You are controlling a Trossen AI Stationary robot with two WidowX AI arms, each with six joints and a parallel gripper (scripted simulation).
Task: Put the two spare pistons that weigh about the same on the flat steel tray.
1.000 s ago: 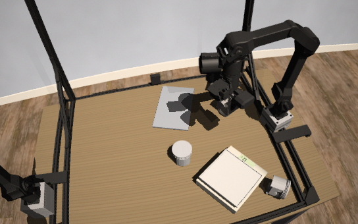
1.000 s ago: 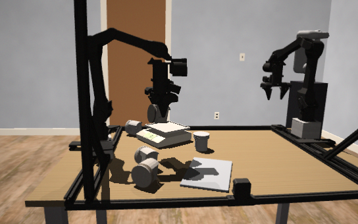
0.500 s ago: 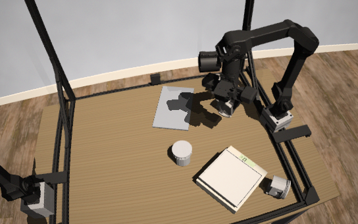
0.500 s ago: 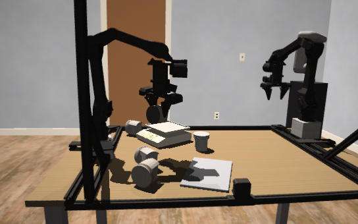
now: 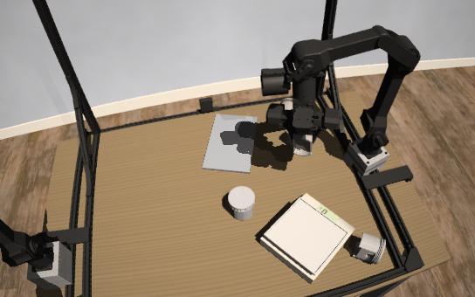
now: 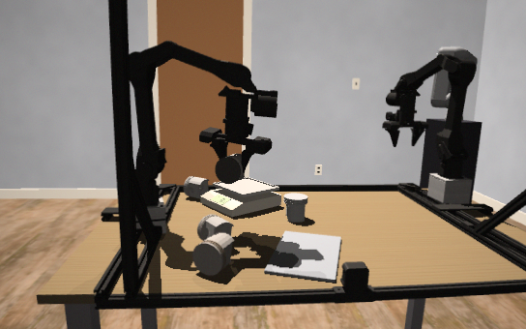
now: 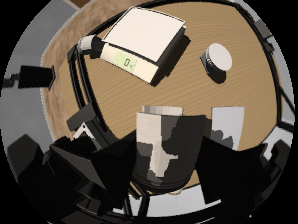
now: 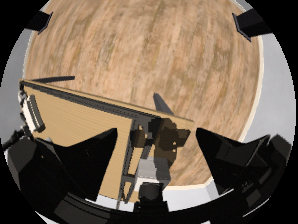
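My left gripper [image 5: 302,139] [image 6: 230,162] [image 7: 164,133] is shut on a piston [image 5: 302,148] [image 6: 228,169] [image 7: 167,152], held on its side in the air. The flat steel tray [image 5: 217,153] [image 6: 330,249] [image 7: 235,116] lies empty on the bench, partly in shadow. Two pistons, a nearer one [image 6: 209,258] and one behind [image 6: 207,227], lie close together beside the tray; the arm mostly hides them in the top view. One piston [image 5: 242,198] [image 6: 296,205] [image 7: 219,56] stands crown up. Another piston [image 5: 369,248] [image 6: 195,186] [image 7: 88,45] lies beside the scale. My right gripper [image 6: 405,143] [image 8: 158,132] is open and empty.
The scale [image 5: 306,236] [image 6: 247,185] [image 7: 142,35] has an empty pan; its display [image 7: 126,62] appears to read 0. A dark frame rail [image 5: 153,121] [image 6: 290,296] runs along the table edge, with a small black block [image 5: 206,105] [image 6: 355,277] near the tray.
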